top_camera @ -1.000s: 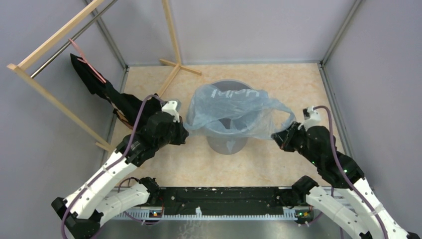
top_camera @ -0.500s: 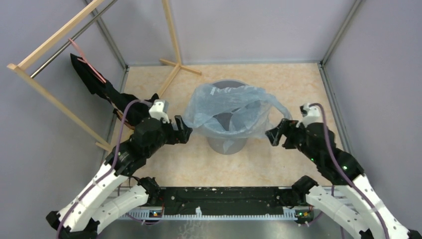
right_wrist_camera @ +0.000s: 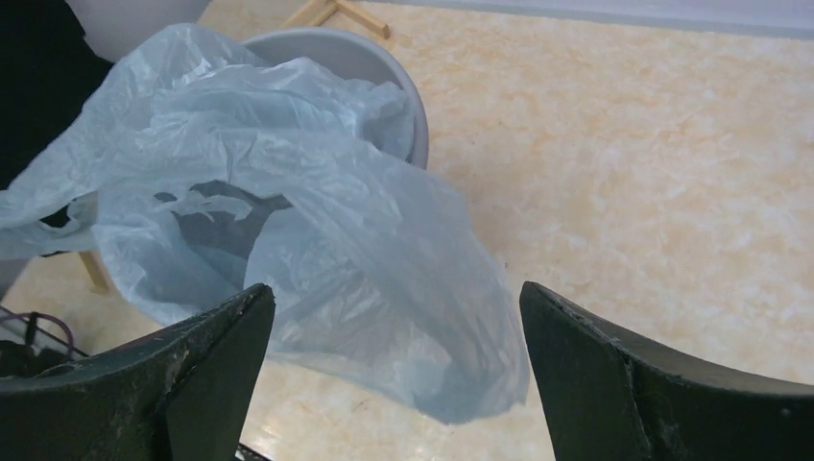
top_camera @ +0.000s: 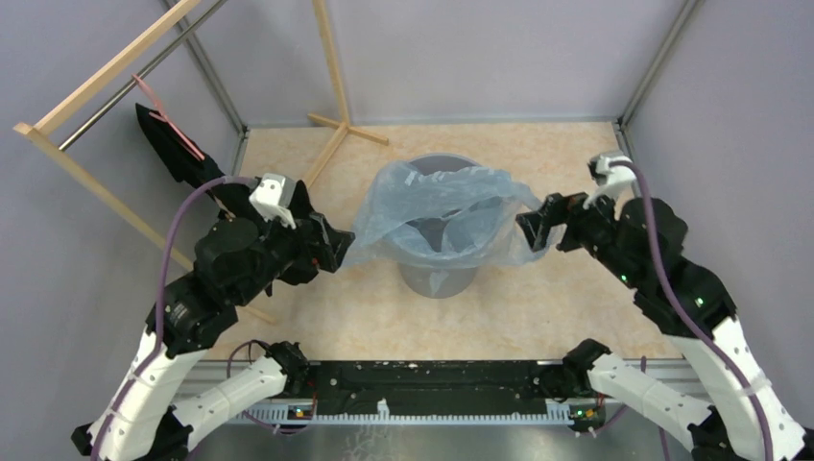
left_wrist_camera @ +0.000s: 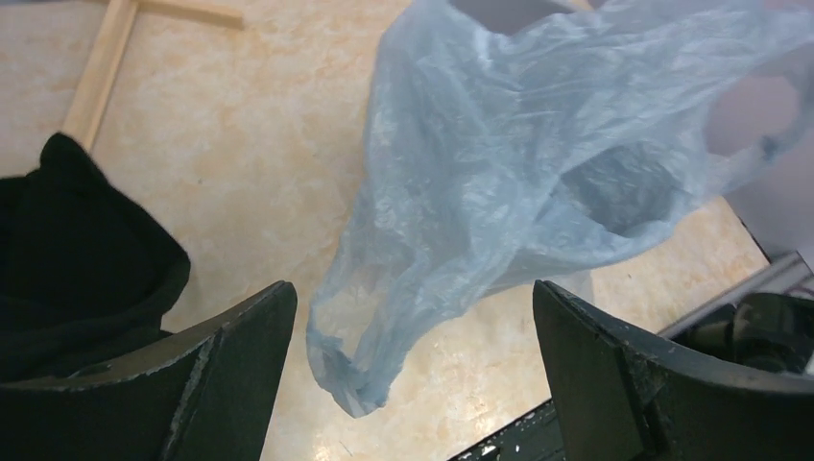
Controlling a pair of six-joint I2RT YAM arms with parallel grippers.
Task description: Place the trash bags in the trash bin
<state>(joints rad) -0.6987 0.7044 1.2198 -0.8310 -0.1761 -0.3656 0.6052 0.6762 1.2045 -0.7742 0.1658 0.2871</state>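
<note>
Over the trash bin (top_camera: 438,277) I find the trash bag (top_camera: 451,206) draped across the rim, partly sagging inside. My left gripper (top_camera: 331,252) and right gripper (top_camera: 534,227) flank it, both with jaws spread wide, holding nothing.

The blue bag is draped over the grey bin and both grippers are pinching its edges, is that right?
Not quite. The bag does drape over the grey bin, but neither gripper pinches it: the left gripper and right gripper stand wide open, as the two wrist views show.
</note>
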